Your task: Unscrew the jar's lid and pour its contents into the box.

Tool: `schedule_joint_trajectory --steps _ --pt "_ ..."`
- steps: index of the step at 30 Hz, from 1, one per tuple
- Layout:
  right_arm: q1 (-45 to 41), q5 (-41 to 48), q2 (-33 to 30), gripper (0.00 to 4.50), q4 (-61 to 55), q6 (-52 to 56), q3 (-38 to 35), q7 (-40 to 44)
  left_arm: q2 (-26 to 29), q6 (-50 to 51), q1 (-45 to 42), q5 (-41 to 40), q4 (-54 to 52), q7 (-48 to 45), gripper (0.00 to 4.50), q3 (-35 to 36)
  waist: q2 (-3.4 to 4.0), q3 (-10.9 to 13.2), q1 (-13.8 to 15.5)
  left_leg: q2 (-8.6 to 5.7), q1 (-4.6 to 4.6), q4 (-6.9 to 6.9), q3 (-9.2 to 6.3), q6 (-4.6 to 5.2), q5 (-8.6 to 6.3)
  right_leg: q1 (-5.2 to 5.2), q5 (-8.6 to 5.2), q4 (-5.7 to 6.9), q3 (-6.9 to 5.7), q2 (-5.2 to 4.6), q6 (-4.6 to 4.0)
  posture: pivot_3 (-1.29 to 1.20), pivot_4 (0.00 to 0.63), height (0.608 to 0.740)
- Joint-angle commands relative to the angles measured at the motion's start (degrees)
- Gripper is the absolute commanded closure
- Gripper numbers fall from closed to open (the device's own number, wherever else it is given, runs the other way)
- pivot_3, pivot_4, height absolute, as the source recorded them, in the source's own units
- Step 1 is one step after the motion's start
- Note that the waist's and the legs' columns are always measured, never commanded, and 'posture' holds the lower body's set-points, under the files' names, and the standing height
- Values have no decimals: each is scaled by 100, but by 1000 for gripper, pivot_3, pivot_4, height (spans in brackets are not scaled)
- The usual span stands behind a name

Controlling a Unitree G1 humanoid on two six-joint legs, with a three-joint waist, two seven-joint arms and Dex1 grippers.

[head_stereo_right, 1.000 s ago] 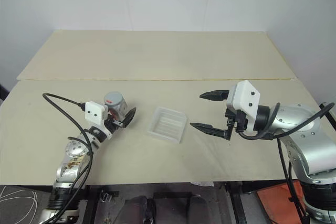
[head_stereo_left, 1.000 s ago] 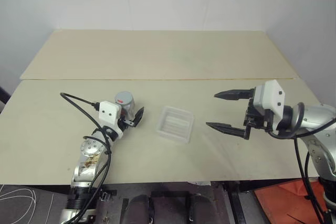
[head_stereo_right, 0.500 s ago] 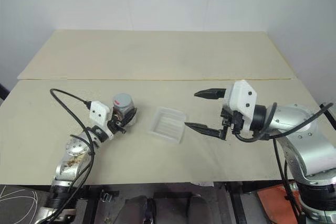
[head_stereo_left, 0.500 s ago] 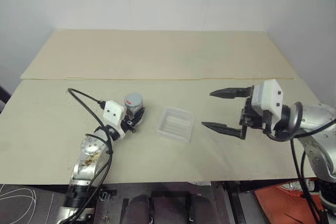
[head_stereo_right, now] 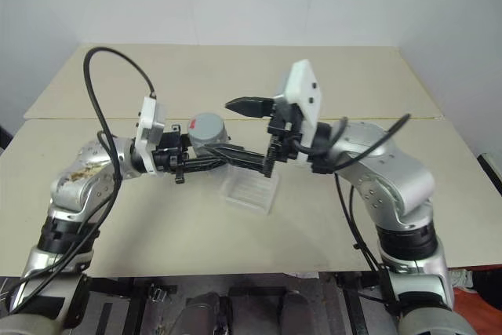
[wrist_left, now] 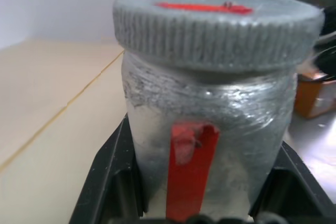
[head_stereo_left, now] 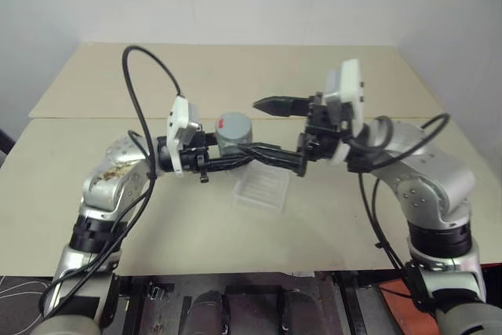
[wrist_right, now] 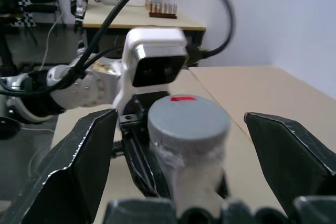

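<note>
— Two grippers, both up in the air above the box (head_stereo_left: 262, 187). Can you see what the left gripper (head_stereo_left: 235, 156) has?

— It is clamped on the jar (head_stereo_left: 234, 136). The black fingers (wrist_left: 107, 174) press against both sides of the jar's lower body, and the jar stands upright with the lid (wrist_left: 218, 23) screwed on top, red mark up.

— And the right gripper (head_stereo_left: 278, 132)?

— Spread wide, grasping nothing. One finger (head_stereo_left: 284, 104) sits beyond the jar at about lid height, the other (head_stereo_left: 274, 158) passes on the near side, lower down, alongside the left gripper's fingers. From the right wrist view the jar sits in the gap with clear space to each finger (wrist_right: 84, 166).

— Are they touching the jar?

— Not that I can see. Whether the lower finger brushes the left gripper, I cannot tell.

— Where is the jar against the box?

— Lifted off the table (head_stereo_left: 337, 225), above the box's far left corner. The box lies flat on the table just below the crossed fingers.

— Room around it?

— Bare table lies on every side of the box, and its near edge is well apart from the table's front edge.
</note>
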Motion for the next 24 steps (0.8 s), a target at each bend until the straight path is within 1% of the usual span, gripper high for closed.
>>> schedule_joint_trajectory --steps 1,5,10,13,16,17,18,21,24 --pt "-286 -180 55 0 69 107 141 -135 -130 -267 -280 107 318 -336 2569 -127 0 0 -7 -1 -2 1 2 0 0 -2 0 1 1 0 1 0 150 740" --pt "-448 -383 177 0 255 194 247 -329 -242 -317 -343 126 401 -509 2569 -176 0 0 -20 1 -14 2 3 -1 1 -14 0 2 0 3 1 0 150 740" --pt "-485 -414 146 0 294 295 301 -233 -273 -378 -288 177 406 -570 2569 -168 0 0 -37 3 -15 3 0 0 0 -15 0 3 2 3 1 0 150 740" --pt "-459 -400 126 624 296 295 317 -136 -290 -417 -284 210 399 -567 2569 -142 0 0 -38 3 -14 4 -1 1 -1 -15 0 4 2 3 1 0 150 740" --pt "-440 -364 135 1607 318 273 293 -31 -286 -422 -274 212 371 -578 2569 -124 0 0 -41 4 -15 3 -1 1 -1 -15 0 3 2 3 1 0 150 740" --pt "-437 -324 123 1740 335 257 281 60 -279 -423 -280 189 354 -598 2569 -106 0 0 -41 3 -15 3 -1 1 -1 -15 0 3 2 3 2 0 150 740" --pt "-434 -290 114 1740 360 219 268 162 -272 -419 -295 165 340 -613 2569 -88 0 0 -40 3 -14 3 -1 2 -1 -15 0 3 2 3 2 0 150 740" --pt "-435 -160 88 1740 575 -86 247 800 -242 -438 -359 27 332 -789 2569 -10 0 0 -41 3 -14 4 -1 2 -1 -15 1 4 2 3 2 0 150 740" --pt "-542 -44 -53 1740 1041 -655 362 2251 -14 -347 -423 -212 291 -1491 2569 -15 0 1 -50 3 -14 4 0 2 -1 -15 1 2 3 5 2 0 150 740"
